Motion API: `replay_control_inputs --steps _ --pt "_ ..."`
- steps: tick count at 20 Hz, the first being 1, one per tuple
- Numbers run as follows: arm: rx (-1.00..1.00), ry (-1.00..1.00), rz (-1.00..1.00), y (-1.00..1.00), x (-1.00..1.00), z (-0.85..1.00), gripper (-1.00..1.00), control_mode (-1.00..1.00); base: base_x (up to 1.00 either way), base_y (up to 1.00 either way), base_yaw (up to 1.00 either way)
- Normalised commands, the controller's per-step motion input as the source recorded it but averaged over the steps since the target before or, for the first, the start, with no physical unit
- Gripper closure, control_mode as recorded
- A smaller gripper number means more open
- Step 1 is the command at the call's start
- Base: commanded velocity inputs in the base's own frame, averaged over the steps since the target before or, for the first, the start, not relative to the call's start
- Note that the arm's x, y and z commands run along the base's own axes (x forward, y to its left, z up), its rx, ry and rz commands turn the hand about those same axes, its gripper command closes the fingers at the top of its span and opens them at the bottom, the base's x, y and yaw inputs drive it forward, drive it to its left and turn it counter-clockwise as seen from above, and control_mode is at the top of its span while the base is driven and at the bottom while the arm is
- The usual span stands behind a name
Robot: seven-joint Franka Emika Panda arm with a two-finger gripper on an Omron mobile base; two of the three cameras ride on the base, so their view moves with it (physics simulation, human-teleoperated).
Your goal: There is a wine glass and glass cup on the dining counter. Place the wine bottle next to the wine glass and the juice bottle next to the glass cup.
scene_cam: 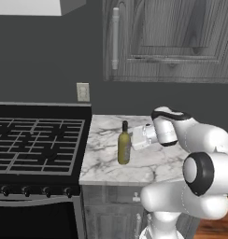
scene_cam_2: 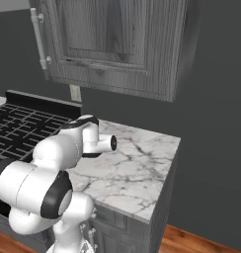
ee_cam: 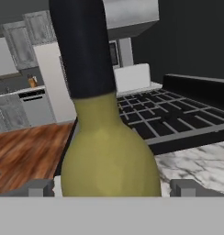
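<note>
Left base view: the wine bottle (scene_cam: pixel 124 144), slim and olive-yellow with a dark cap and pale label, stands upright on the marble-topped bench (scene_cam: pixel 106 161), toward its 9 o'clock side, near the edge that meets the black stove (scene_cam: pixel 36 144). The arm's white hand reaches in level from 3 o'clock, and the gripper (scene_cam: pixel 133 138) sits just beside the bottle at shoulder height; whether it touches the glass cannot be told here.

Right base view: the arm's body hides the bottle. The same bench carries grey veining, with a grey wall cabinet (scene_cam_2: pixel 117 44) above it.

Hand view: the bottle's olive shoulder and dark neck rise at 12 o'clock between the two finger tips (ee_cam: pixel 40 188), one low at 8 o'clock, the other low at 4 o'clock. The gripper's jaws stand apart on either side of the bottle, with a gap showing at each tip, so they are spread rather than clamped. Stove grates lie beyond at 2 o'clock; wooden floor (ee_cam: pixel 26 147) at 9 o'clock.
</note>
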Motion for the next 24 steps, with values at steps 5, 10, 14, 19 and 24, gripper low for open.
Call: replay_control_inputs --steps 5,10,14,19,24 --pt "0.00 0.00 0.00 0.10 0.07 -0.05 -1.00 -1.00 0.00 0.00 0.00" --pt "0.00 0.00 0.00 0.12 0.04 -0.06 -1.00 -1.00 0.00 0.00 0.00" --pt "0.00 0.00 0.00 0.13 0.00 -0.05 -1.00 -1.00 0.00 0.00 0.00" --pt "0.00 0.00 0.00 0.12 0.00 -0.06 -1.00 -1.00 0.00 0.00 0.00" --pt "0.00 0.00 0.00 0.16 -0.04 -0.08 -1.00 -1.00 0.00 0.00 0.00"
